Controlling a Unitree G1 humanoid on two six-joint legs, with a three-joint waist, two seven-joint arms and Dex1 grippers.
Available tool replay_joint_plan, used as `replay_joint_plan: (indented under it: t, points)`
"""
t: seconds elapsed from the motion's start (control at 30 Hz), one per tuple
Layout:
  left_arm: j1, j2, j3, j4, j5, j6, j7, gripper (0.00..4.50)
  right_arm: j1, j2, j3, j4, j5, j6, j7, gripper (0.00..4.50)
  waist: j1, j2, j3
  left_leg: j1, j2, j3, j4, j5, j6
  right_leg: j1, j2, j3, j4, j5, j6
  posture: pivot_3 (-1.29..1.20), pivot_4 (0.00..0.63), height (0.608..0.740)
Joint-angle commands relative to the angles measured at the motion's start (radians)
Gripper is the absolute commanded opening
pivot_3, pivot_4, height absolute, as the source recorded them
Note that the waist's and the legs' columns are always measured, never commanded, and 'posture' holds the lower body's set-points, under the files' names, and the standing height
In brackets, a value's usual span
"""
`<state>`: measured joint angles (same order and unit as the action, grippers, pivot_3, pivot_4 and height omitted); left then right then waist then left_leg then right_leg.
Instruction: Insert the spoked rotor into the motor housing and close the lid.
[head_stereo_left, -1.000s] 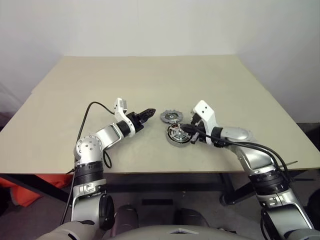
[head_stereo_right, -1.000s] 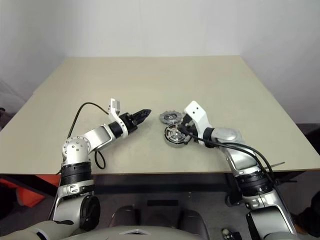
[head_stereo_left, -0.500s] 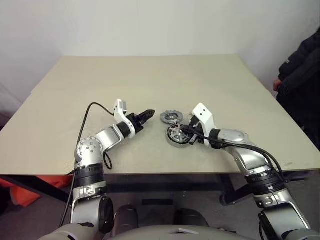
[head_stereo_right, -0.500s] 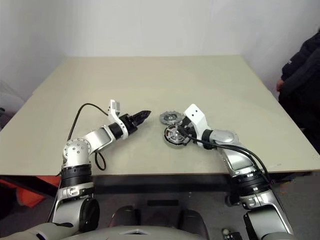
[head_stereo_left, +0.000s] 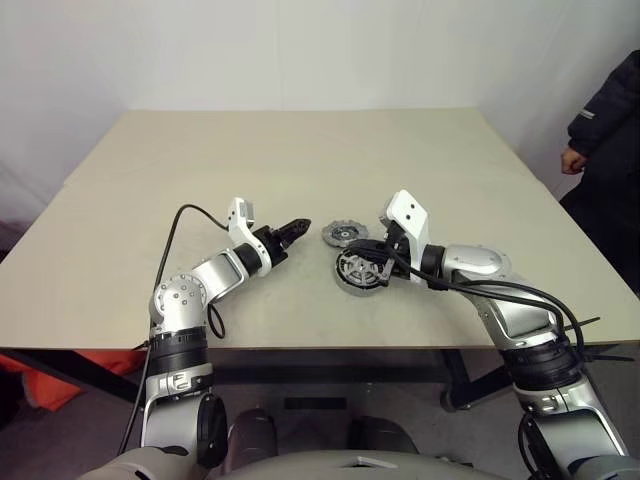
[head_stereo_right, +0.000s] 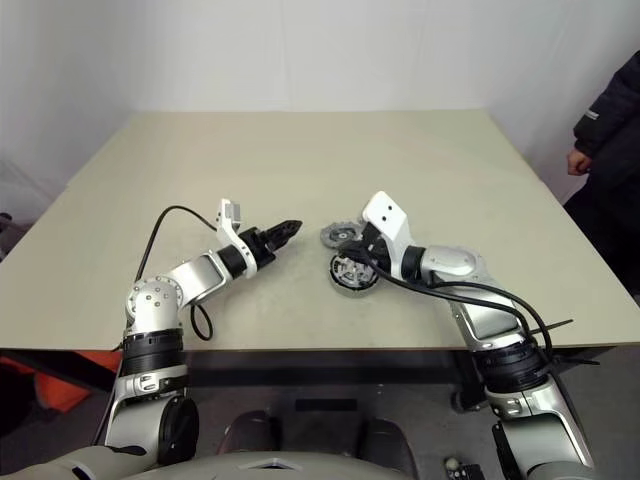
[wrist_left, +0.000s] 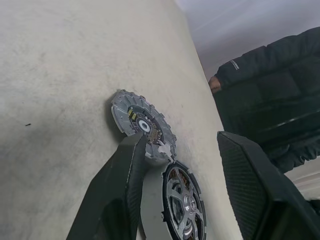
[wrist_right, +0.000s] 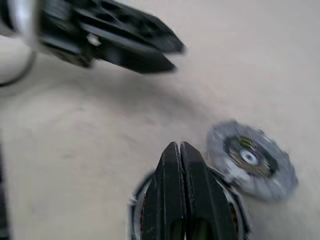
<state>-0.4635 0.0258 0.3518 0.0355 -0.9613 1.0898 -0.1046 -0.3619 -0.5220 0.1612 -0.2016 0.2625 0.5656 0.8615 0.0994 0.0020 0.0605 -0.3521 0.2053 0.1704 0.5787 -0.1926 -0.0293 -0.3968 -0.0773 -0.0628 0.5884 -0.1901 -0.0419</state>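
The motor housing (head_stereo_left: 358, 270) lies on the table near the middle, round and silver, with copper showing at its rim. The spoked rotor (wrist_left: 182, 202) sits inside it. Just behind it lies the lid (head_stereo_left: 343, 235), a grey toothed disc with a dark centre, also seen as the lid (wrist_right: 250, 157) in the right wrist view. My right gripper (head_stereo_left: 372, 262) is shut with nothing in it, its tips over the housing's back edge; whether they touch it I cannot tell. To the left of the lid, my left gripper (head_stereo_left: 297, 227) hovers open and empty, pointing at the lid.
A person in a dark jacket (head_stereo_left: 607, 130) stands at the table's right side, one hand (head_stereo_left: 573, 158) near the edge. The beige table (head_stereo_left: 300, 150) stretches far behind the parts. My left arm's black cable (head_stereo_left: 175, 225) loops over the table.
My right gripper has lifted a little and drawn back over the housing, staying shut. A person has come into view at the right edge. The left gripper has not moved.
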Motion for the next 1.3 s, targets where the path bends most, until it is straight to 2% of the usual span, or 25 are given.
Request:
replay_joint_plan:
  t: [0.03,0.1,0.23,0.5,0.77,0.97,1.07,1.3]
  points:
    - [-0.006,0.002,-0.002,-0.037,-0.015,-0.016,-0.004,2.4,0.025,-0.013,0.011,0.005,-0.001,0.013,0.002,0.0,0.001,0.0,0.0,0.0,0.0,0.0,0.0,0.0,0.0,0.0,0.0,0.0,0.0,-0.001,0.001,0.0,0.0,0.74]
    - [-0.006,0.004,-0.001,-0.037,-0.016,-0.017,-0.003,2.4,0.042,-0.008,0.039,0.069,-0.036,0.001,-0.013,0.0,0.0,0.0,0.0,0.001,0.0,0.0,0.0,0.0,-0.001,0.0,0.0,0.0,0.0,-0.003,0.006,0.0,0.0,0.74]
    - [-0.004,0.009,0.004,-0.039,-0.018,-0.017,-0.002,2.4,0.022,0.02,0.051,0.166,-0.089,-0.021,-0.072,0.0,-0.002,0.0,0.0,0.002,0.0,0.0,0.001,0.002,-0.003,0.0,0.0,0.0,0.0,-0.003,0.006,0.0,0.0,0.74]
    - [0.007,0.002,0.0,-0.041,-0.02,-0.02,0.0,2.4,-0.016,-0.011,-0.017,0.073,-0.019,-0.027,-0.014,0.0,-0.001,0.0,0.0,0.003,0.0,0.0,0.001,0.002,-0.003,0.002,0.0,0.0,0.0,-0.003,0.006,0.0,0.0,0.74]
    - [0.01,-0.001,-0.003,-0.044,-0.02,-0.02,0.001,2.4,-0.077,-0.01,-0.04,0.172,-0.053,-0.043,-0.049,0.0,-0.001,0.0,0.0,0.001,0.0,0.0,0.001,0.001,-0.002,0.0,0.0,0.0,0.001,-0.001,0.001,0.0,0.0,0.74]
    - [0.011,0.004,-0.002,-0.051,-0.018,-0.024,0.001,2.4,-0.032,-0.003,0.013,0.264,-0.106,-0.071,-0.049,0.0,-0.001,0.0,0.0,0.001,0.0,0.0,0.001,0.001,-0.002,0.0,0.0,0.0,0.001,-0.001,0.002,0.0,0.0,0.74]
    - [0.006,0.019,0.003,-0.043,-0.014,-0.034,-0.005,2.4,-0.022,0.002,0.025,0.259,-0.114,-0.076,-0.051,0.0,-0.002,0.0,0.0,0.001,0.0,0.0,0.001,0.001,-0.002,0.001,0.0,0.0,0.001,-0.001,0.002,0.0,0.0,0.74]
    - [-0.009,0.036,0.001,-0.02,-0.01,-0.053,-0.014,2.4,-0.103,0.009,-0.047,0.228,-0.097,-0.146,-0.077,0.0,-0.002,0.0,0.0,0.002,0.0,0.0,0.001,0.001,-0.002,0.001,0.0,0.0,0.001,-0.003,0.006,0.0,0.0,0.74]
